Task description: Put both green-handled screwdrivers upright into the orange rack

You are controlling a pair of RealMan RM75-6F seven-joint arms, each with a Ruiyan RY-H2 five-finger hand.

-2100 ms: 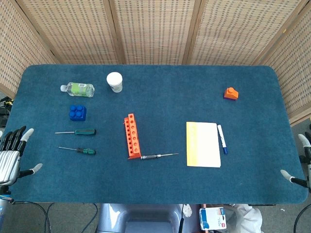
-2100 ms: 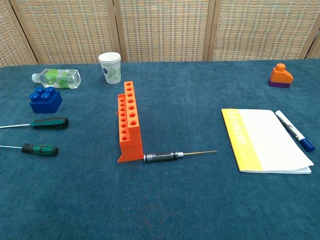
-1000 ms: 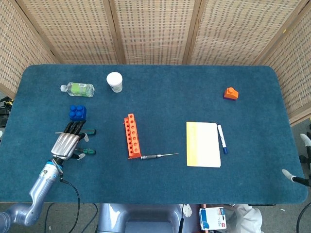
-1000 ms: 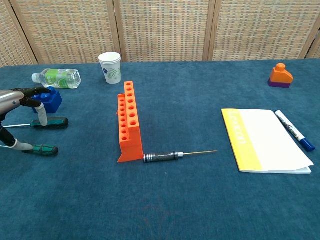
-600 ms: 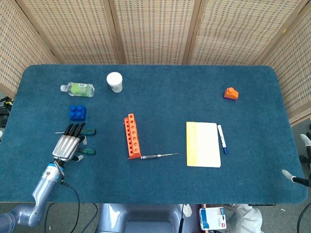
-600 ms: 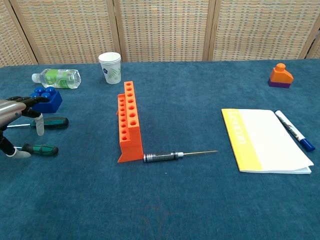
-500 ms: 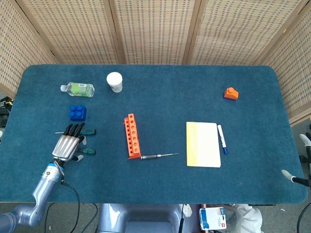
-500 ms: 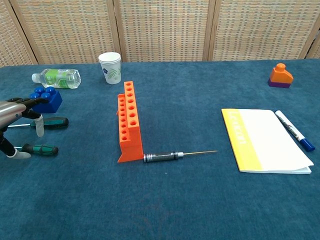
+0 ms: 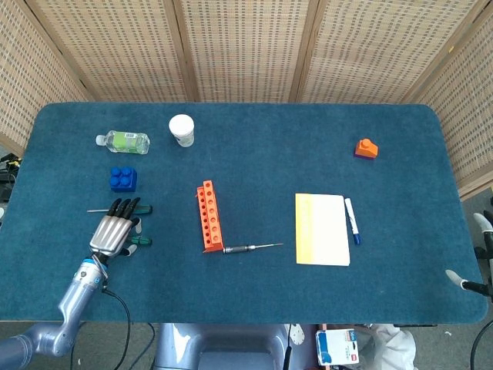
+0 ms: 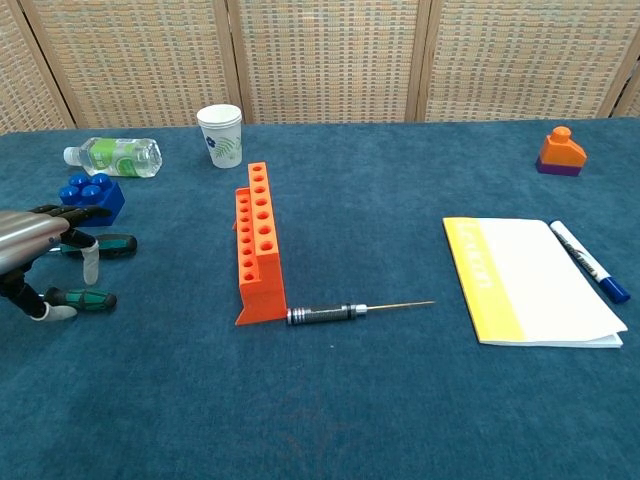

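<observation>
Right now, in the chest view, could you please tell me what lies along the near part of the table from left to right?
Left robot hand → orange rack → black-handled screwdriver → yellow notepad → blue marker.

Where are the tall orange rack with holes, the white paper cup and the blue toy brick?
Orange rack with holes (image 10: 258,240), chest view, on its holed top face.
White paper cup (image 10: 220,135), chest view, on its side wall.
Blue toy brick (image 9: 123,179), head view, on its studded top.

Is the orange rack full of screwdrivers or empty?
Empty. The orange rack shows only bare holes, and both green-handled screwdrivers lie flat on the table by the left hand.
</observation>
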